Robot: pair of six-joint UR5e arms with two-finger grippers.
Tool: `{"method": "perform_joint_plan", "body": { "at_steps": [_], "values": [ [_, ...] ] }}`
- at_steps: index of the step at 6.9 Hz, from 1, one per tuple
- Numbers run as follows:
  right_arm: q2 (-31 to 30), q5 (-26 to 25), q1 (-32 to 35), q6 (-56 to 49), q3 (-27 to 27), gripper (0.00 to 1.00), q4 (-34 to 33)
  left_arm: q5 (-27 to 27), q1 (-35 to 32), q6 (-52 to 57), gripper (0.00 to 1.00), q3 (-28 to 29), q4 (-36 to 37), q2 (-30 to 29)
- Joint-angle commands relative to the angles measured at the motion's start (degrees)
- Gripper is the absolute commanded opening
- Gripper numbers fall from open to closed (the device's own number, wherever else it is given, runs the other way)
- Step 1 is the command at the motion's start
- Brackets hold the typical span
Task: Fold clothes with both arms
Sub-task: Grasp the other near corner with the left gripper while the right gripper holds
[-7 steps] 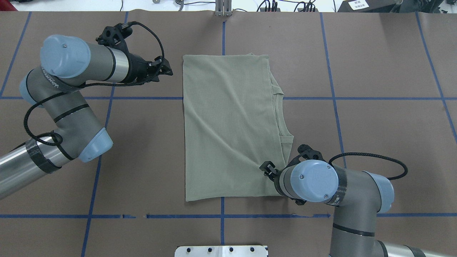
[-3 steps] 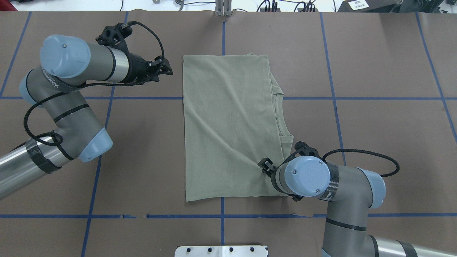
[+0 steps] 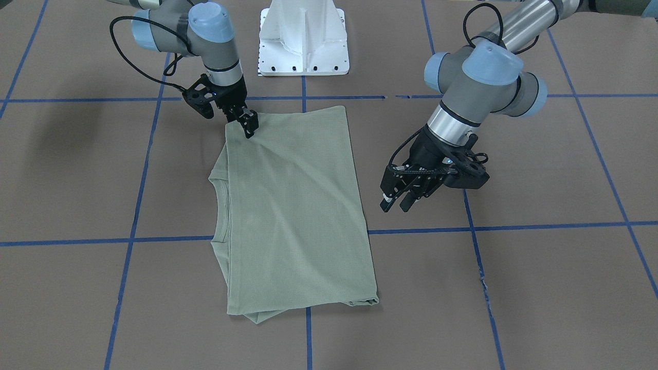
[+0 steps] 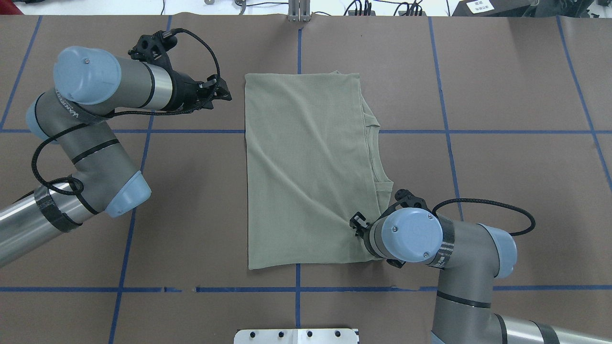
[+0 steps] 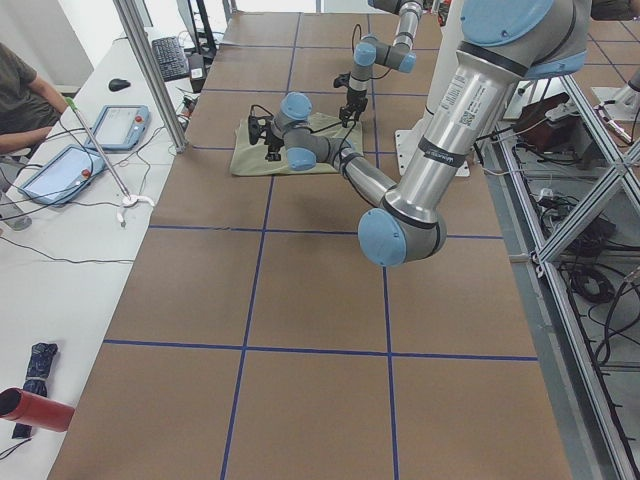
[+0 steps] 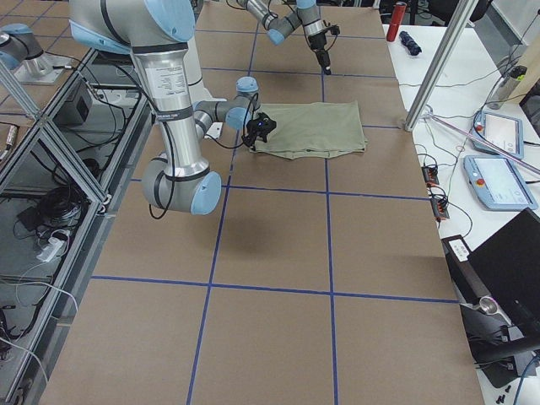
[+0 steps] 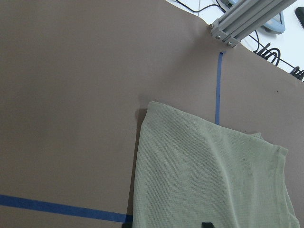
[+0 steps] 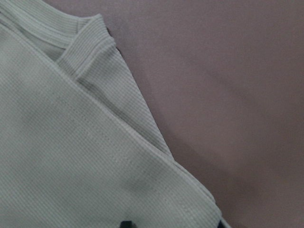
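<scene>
— Closest to the base, what's the right gripper up to?
— It's down on the near right corner of the olive-green shirt. The jaws look parted, with nothing pinched that I can make out.
— And the shirt itself?
— It's folded to a rectangle and lies flat mid-table, collar toward the robot's right.
— Farther out?
— The left gripper hangs just off the far left corner, jaws partly open, empty, clear of the cloth.
</scene>
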Motion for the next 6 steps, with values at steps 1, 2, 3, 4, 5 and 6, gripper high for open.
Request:
{"method": "perform_joint_plan", "body": {
  "at_steps": [1, 2, 3, 4, 5, 6],
  "values": [
    [0.07, 0.24, 0.01, -0.17, 0.31, 0.0, 0.85, 0.03, 0.0, 0.0, 0.58, -0.06, 0.0, 0.0],
    [0.16, 0.33, 0.36, -0.26, 0.4, 0.0, 0.86, 0.03, 0.0, 0.0, 0.58, 0.03, 0.0, 0.0],
    [0.16, 0.16, 0.36, -0.34, 0.49, 0.0, 0.94, 0.03, 0.0, 0.0, 0.58, 0.03, 0.0, 0.0],
    [0.16, 0.07, 0.36, -0.35, 0.4, 0.0, 0.95, 0.03, 0.09, 0.0, 0.58, 0.03, 0.0, 0.09],
    [0.24, 0.07, 0.36, -0.26, 0.75, 0.0, 0.86, 0.03, 0.18, 0.0, 0.58, -0.06, 0.0, 0.61],
    [-0.02, 0.07, 0.54, -0.17, 2.06, 0.0, 0.77, 0.03, 0.18, -0.09, 0.58, -0.67, 0.0, 0.7]
  ]
}}
